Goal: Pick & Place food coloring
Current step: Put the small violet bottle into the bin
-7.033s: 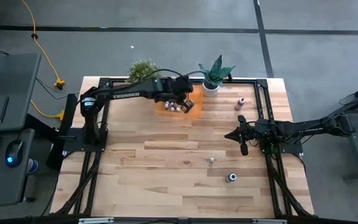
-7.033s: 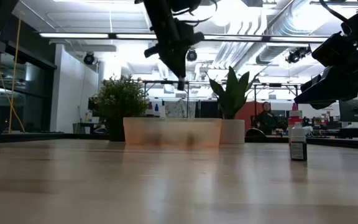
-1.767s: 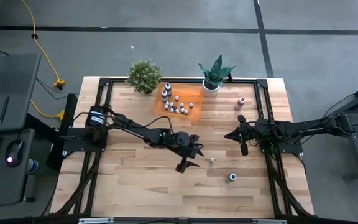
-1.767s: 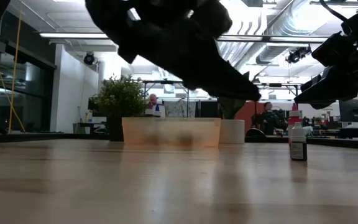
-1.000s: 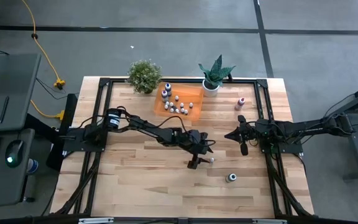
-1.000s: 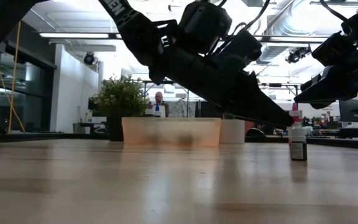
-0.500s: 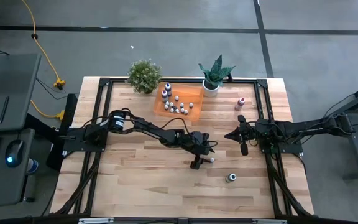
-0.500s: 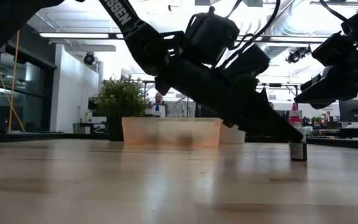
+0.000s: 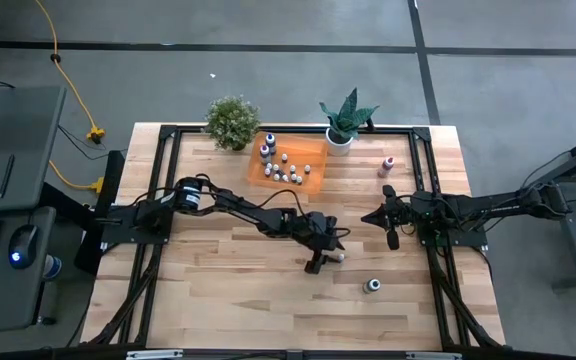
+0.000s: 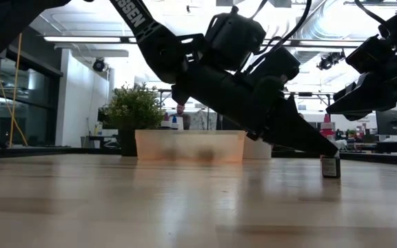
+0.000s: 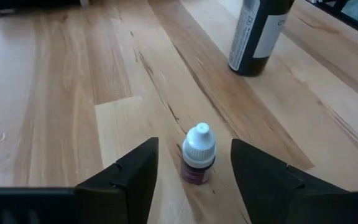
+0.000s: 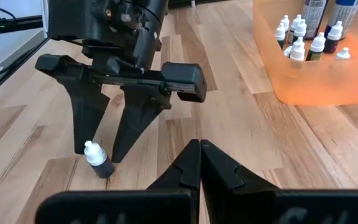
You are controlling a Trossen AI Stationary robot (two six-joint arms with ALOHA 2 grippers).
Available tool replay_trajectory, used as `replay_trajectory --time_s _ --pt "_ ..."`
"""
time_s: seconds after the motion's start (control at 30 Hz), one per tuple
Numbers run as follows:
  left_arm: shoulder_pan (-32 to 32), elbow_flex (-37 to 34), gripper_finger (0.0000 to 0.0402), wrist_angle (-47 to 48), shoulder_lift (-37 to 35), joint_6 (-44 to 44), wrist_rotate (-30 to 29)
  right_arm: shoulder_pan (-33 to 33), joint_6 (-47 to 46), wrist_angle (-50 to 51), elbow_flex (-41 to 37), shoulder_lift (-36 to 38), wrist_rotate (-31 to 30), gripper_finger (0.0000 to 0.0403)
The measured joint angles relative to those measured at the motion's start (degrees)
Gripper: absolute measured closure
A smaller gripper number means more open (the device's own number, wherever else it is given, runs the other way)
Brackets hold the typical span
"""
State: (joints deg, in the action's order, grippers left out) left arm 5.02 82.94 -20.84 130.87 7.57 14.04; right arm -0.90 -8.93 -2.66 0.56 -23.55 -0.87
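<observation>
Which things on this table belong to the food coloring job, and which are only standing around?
Job:
- small white-capped bottle between the left gripper's open jaws
- dark bottle near the front edge
- pink bottle at the back right
- orange tray holding bottles

Standing around:
- bushy plant
- spiky plant
- right gripper, shut, waiting

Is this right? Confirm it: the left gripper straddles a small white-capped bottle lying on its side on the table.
Not quite. In the left wrist view the small white-capped bottle stands upright, not on its side. The left gripper does straddle it, fingers open on either side, on the table.
</observation>
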Motion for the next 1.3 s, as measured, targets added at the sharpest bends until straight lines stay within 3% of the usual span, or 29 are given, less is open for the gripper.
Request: replay_trajectory --time_s 0.2,0.77,1.3 --pt "0.00 0.53 0.0215 1.16 0.00 -1.86 -0.03 0.00 0.00 0.01 0.02 -0.01 0.01 0.0402" --pt "0.28 11.17 0.0215 25.02 -0.13 2.33 -3.09 0.01 0.00 0.02 0.00 0.00 -0.01 0.0402" --pt "1.40 16.15 0.0215 31.16 -0.13 2.72 -4.17 0.01 0.00 0.02 0.00 0.00 0.01 0.0402"
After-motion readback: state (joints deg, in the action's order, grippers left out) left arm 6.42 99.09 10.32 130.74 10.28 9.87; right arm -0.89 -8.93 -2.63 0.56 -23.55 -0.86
